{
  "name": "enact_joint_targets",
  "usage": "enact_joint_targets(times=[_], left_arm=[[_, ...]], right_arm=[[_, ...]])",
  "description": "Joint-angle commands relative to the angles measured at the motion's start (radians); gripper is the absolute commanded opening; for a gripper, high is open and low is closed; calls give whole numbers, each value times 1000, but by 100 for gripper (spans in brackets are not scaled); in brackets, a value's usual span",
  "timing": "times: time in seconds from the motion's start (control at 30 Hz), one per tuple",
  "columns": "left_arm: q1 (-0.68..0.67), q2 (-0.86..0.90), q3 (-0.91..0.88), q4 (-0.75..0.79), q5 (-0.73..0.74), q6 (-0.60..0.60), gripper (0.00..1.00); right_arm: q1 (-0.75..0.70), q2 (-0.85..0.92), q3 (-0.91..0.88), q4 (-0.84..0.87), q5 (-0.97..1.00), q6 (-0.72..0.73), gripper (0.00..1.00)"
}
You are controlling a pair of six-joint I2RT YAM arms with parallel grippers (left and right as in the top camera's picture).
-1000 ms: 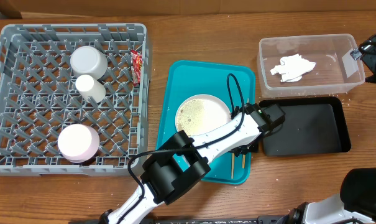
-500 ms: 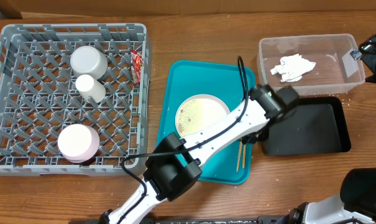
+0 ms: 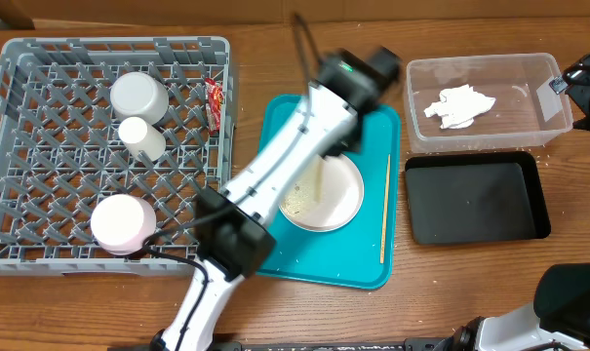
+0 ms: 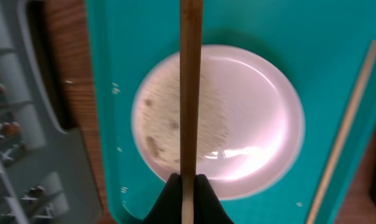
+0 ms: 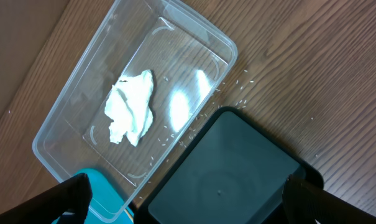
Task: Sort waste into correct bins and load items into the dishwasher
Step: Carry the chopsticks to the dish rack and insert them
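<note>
Chopstick (image 4: 191, 93) is gripped by its near end in the left jaws, which are closed narrow on it. The shaft runs straight ahead of them, above the plate (image 4: 250, 124) on the teal tray (image 4: 237, 22). The step in hand is judged to be carriage to the dish rack (image 3: 119, 46), off to the left of these jaws. With only one end held, a slow swing is advised. The far tip is best kept above the rack wall and the stick laid flat across the pegs, so that it is not lost through the lattice.

Right jaws are spread wide and empty, with the clear tub (image 5: 175, 81) and black tray (image 5: 237, 174) beneath them.

Counts:
- Chopsticks: two. The second chopstick (image 4: 344, 127) lies on the tray, ahead-right of the left jaws.
- Plate: one.
- Pieces in the rack: three, namely cup (image 3: 138, 96), smaller cup (image 3: 141, 138) and bowl (image 3: 124, 222).
- Napkin (image 5: 132, 106): one, in the tub.
- Sauce packet (image 3: 214, 102): one, at the rack wall.
- Bins: two.
</note>
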Motion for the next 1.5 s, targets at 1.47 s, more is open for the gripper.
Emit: enact_joint_targets(times=[1.47], left_arm=[[548,-100,-281,112,132,455,27]], right_arm=[[0,-18,14,3,-5,-3,100]])
